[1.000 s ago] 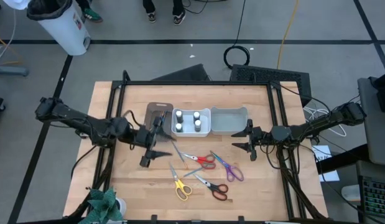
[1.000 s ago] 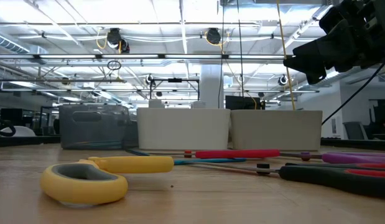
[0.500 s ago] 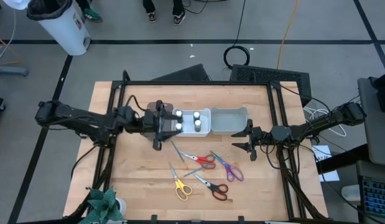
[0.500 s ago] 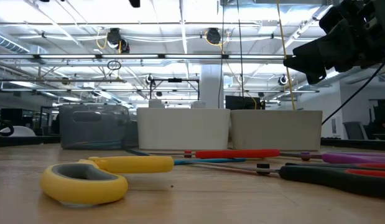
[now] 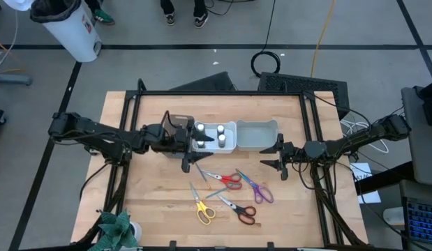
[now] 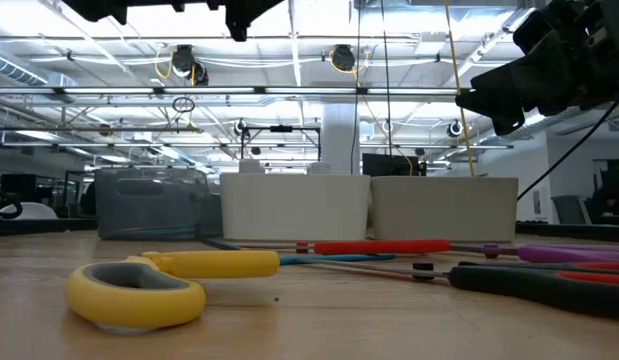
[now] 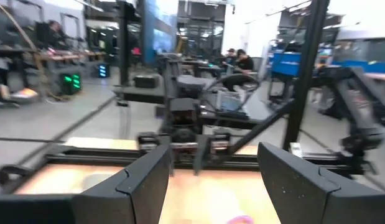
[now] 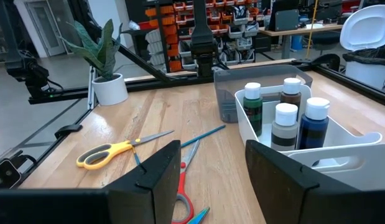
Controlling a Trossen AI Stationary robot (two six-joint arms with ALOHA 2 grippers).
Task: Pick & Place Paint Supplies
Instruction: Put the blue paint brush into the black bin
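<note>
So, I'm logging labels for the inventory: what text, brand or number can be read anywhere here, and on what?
None can be read.
Paint bottles in the white bin: no legible labels.
White barrel on the floor: dark mark, too small to read.
Scissors: no markings visible.

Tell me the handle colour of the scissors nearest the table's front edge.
Yellow scissors, seen best in the low view.

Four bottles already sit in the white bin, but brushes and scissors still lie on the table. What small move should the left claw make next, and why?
Probably lower the left claw onto the thin brush right beside it. The claw is open and empty, hovering high over the left part of the white bin, and that brush is the nearest loose item. The right claw waits open by the grey bin.
</note>
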